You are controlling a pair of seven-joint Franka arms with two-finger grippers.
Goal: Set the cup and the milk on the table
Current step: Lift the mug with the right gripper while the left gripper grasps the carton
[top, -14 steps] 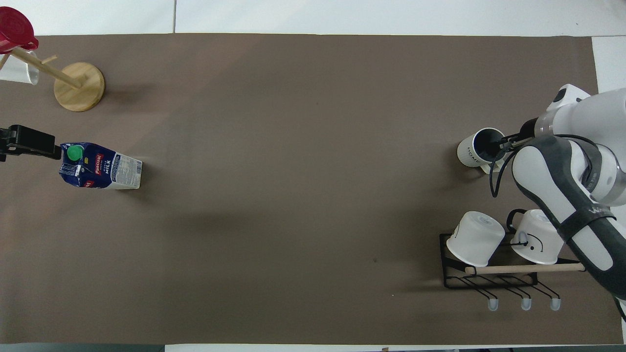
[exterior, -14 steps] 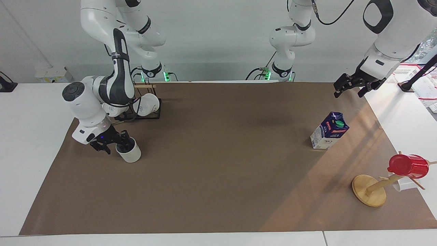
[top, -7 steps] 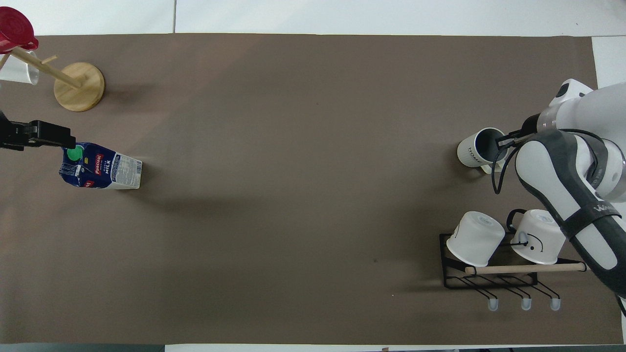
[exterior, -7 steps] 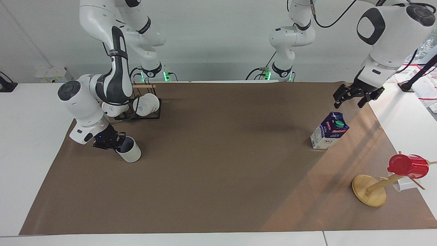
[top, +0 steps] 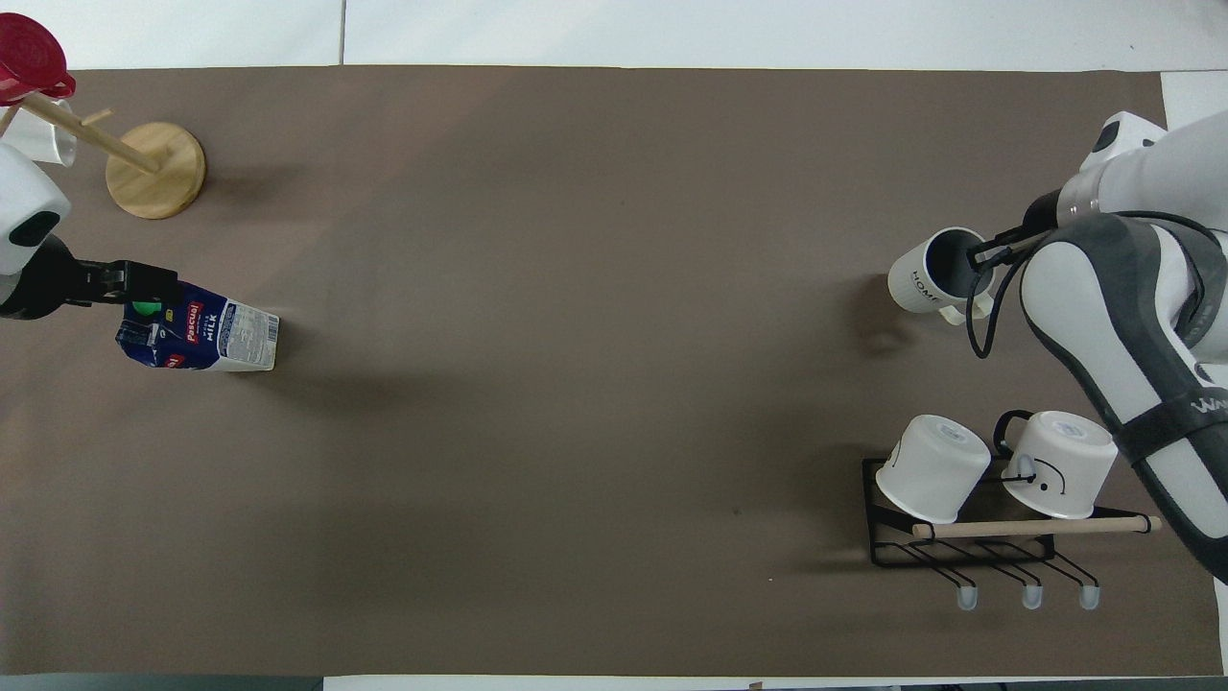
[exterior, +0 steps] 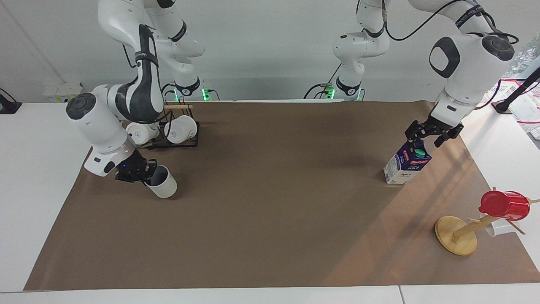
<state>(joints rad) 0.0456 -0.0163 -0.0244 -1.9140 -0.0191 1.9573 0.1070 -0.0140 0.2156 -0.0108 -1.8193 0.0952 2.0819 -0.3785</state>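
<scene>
currently the right tool (exterior: 143,175) is clamped on the rim of the cup (exterior: 162,185), one finger inside the mouth and one outside. the cup hangs tilted, mouth turned toward the tool, its base seemingly just clear of the brown sheet; a shadow shows beside it in the overhead view. a rim pinch suits this mug: the handle is small and the wall is thin enough to fit between the fingers.

cup is over the right arm's end of the tabletop (exterior: 270,211), farther from the robots than the black rack (exterior: 177,141) that carries two white mugs (exterior: 179,128).

left tool (exterior: 427,137) is right over the top of the milk (exterior: 407,162), fingers apart, straddling the gable ridge by the green cap (exterior: 419,152). contact not confirmed. the milk stands upright on the sheet toward the left arm's end, nearer to the robots than the wooden stand (exterior: 457,234) with the red cup (exterior: 504,204).

judgement: the gable ridge is the narrowest part of the carton, so it is the likely grasp site. risk: the carton wall is soft, so a hard squeeze may dent it.
</scene>
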